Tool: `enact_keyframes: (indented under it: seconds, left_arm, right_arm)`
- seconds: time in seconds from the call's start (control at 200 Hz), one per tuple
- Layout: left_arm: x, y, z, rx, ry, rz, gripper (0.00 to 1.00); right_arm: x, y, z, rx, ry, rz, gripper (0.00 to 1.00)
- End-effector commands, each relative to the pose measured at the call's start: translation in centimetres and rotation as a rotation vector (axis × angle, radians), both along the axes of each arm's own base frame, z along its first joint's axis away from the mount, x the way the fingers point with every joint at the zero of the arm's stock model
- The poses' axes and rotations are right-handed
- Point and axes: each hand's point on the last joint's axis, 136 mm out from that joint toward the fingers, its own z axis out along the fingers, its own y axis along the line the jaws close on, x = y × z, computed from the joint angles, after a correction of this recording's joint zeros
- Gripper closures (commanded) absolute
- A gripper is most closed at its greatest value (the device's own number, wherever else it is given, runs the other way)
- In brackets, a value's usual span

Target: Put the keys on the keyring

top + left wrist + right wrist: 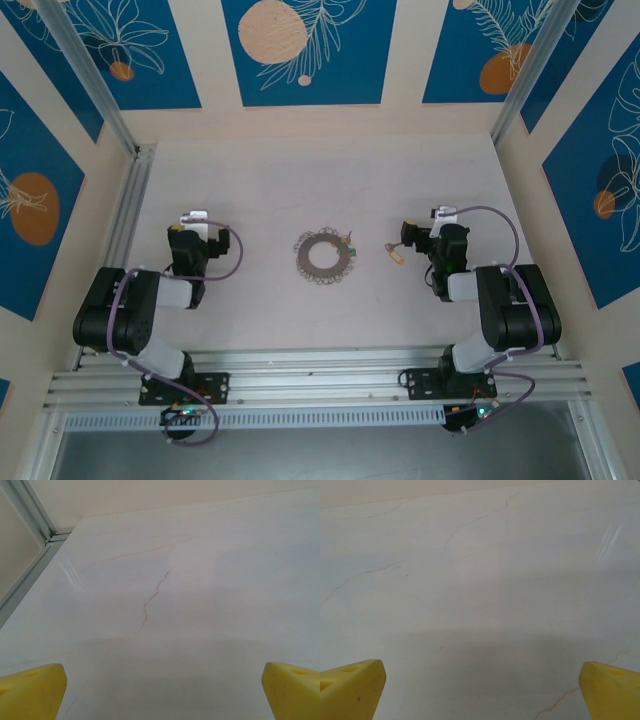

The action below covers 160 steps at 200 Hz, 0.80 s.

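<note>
The keyring (322,257) lies mid bench (260,180), brass key (395,252) to its right; left gripper (160,690) and right gripper (480,690) both spread apart.

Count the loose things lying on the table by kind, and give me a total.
Keys: 1 (pale gold key)
Keyring: 1
Total: 2
</note>
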Motion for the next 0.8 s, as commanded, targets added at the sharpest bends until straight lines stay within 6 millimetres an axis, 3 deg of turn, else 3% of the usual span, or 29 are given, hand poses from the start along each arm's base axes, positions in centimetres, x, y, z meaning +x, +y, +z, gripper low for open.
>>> enact_keyframes:
  seconds: [0.0, 0.59, 0.73, 0.795]
  left_arm:
    - [0.0, -0.3, -0.1, -0.009, -0.005, -0.016, 0.0]
    - [0.0, -0.3, -0.1, -0.009, -0.006, -0.016, 0.0]
    - [-0.2, -0.5, 1.8, 0.06, -0.002, 0.02, 0.0]
    - [-0.3, -1.6, 3.3, 0.121, 0.033, 0.009, 0.0]
  right_arm:
    - [0.6, -0.1, 1.0, 0.018, -0.031, -0.004, 0.01]
    - [0.5, -0.1, 1.1, 0.009, -0.035, -0.008, 0.01]
    - [0.5, 1.0, 3.0, -0.085, -0.046, -0.024, 0.01]
    - [0.6, 2.9, 4.8, -0.153, -0.01, 0.03, 0.01]
